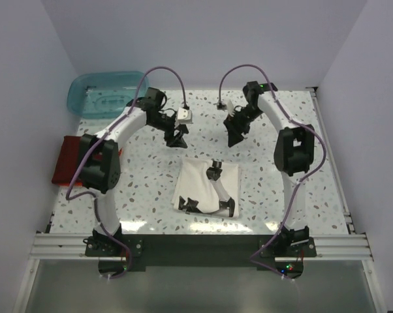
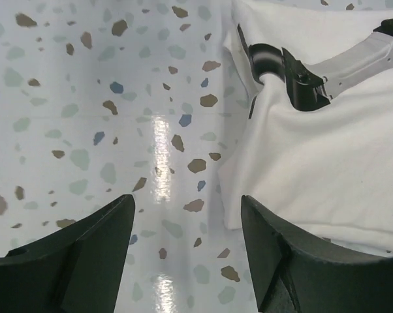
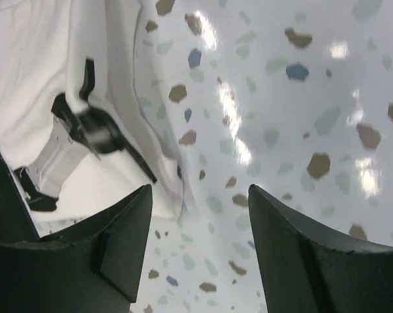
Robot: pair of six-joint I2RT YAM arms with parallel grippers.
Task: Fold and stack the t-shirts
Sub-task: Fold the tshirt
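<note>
The cream-white cotton t-shirt point(image 1: 206, 186) is lying folded into a rough rectangle near the middle of the white speckled terrazzo tabletop point(image 1: 281, 189). A black and grey print is showing on its upper face. Neither of my grippers is touching it.

My left gripper point(image 1: 179, 138) is hanging above bare tabletop at about 11 o'clock from the shirt. Its black fingers point(image 2: 85, 254) are standing apart with nothing between them, so it is released. From my left wrist, the shirt point(image 2: 327, 163) is filling the 2 to 4 o'clock part of the view. Its folded edge is running down just inside my right-hand finger, and the gap of the gripper point(image 2: 187, 215) is showing only speckled table.

My right gripper point(image 1: 237, 135) is hanging at about 1 o'clock from the shirt, well apart from the left one. It is also spread and gripping nothing. From my right wrist, the shirt point(image 3: 27, 78) is sitting at 9 to 11 o'clock, and its rumpled edge is ending above my left-hand finger. The gap of the gripper point(image 3: 200, 195) is looking down on bare table.

At 9 o'clock from the white shirt, the dark red folded t-shirt point(image 1: 67, 160) is resting at the table's left edge, partly hidden by my left arm. A thin orange cloth edge point(image 1: 119, 151) is peeking out beside it. At 10 o'clock, in the far left corner, the translucent teal plastic tub point(image 1: 85, 88) is standing.
</note>
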